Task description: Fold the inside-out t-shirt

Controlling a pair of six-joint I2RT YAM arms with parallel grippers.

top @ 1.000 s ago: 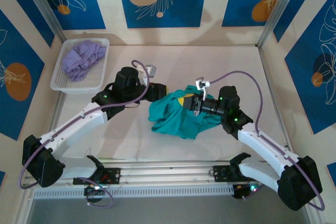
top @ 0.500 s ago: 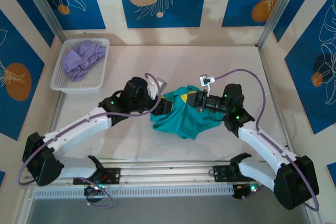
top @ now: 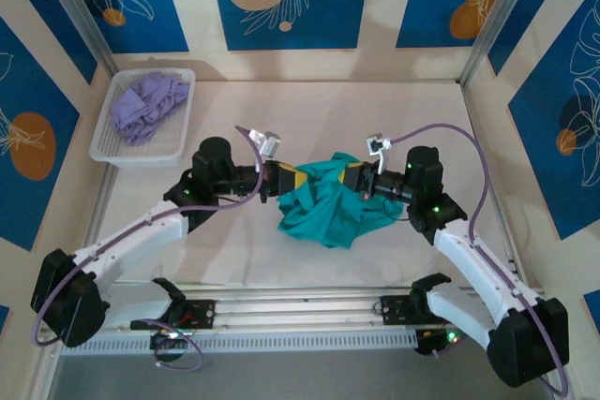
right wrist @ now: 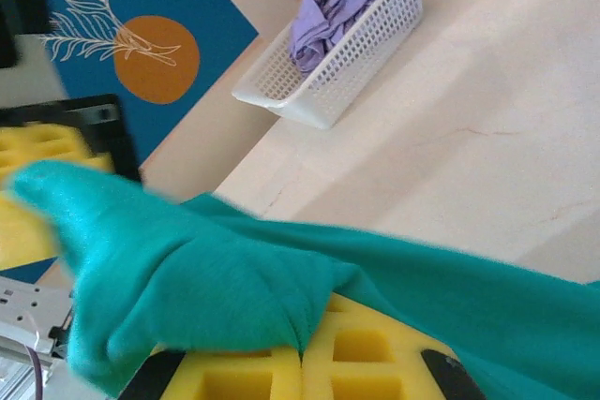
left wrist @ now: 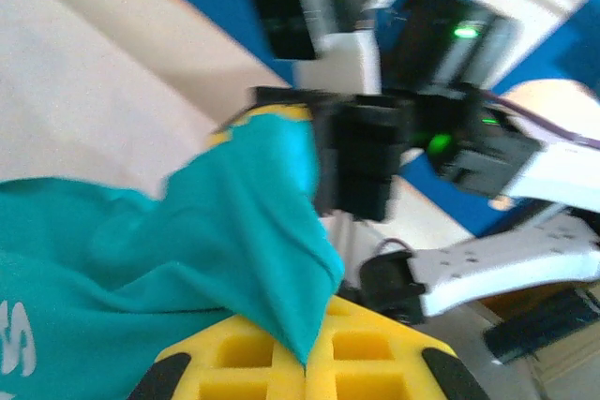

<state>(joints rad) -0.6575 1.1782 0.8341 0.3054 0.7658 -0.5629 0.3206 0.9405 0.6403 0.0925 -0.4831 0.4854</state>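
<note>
shirt: bunched at middle of table, top edge lifted | left gripper: clamped on a thin corner | right gripper: clamped on a thicker bunch | risk: pulling apart could tug the thin corner free, dropping shirt crumpled

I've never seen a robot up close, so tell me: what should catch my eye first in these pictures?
A bright teal t-shirt sits bunched at the middle of the table, stretched between the left gripper and the right gripper. The two face each other, both shut on the cloth. At the table's far left corner, a white basket holds a crumpled lavender garment.
</note>
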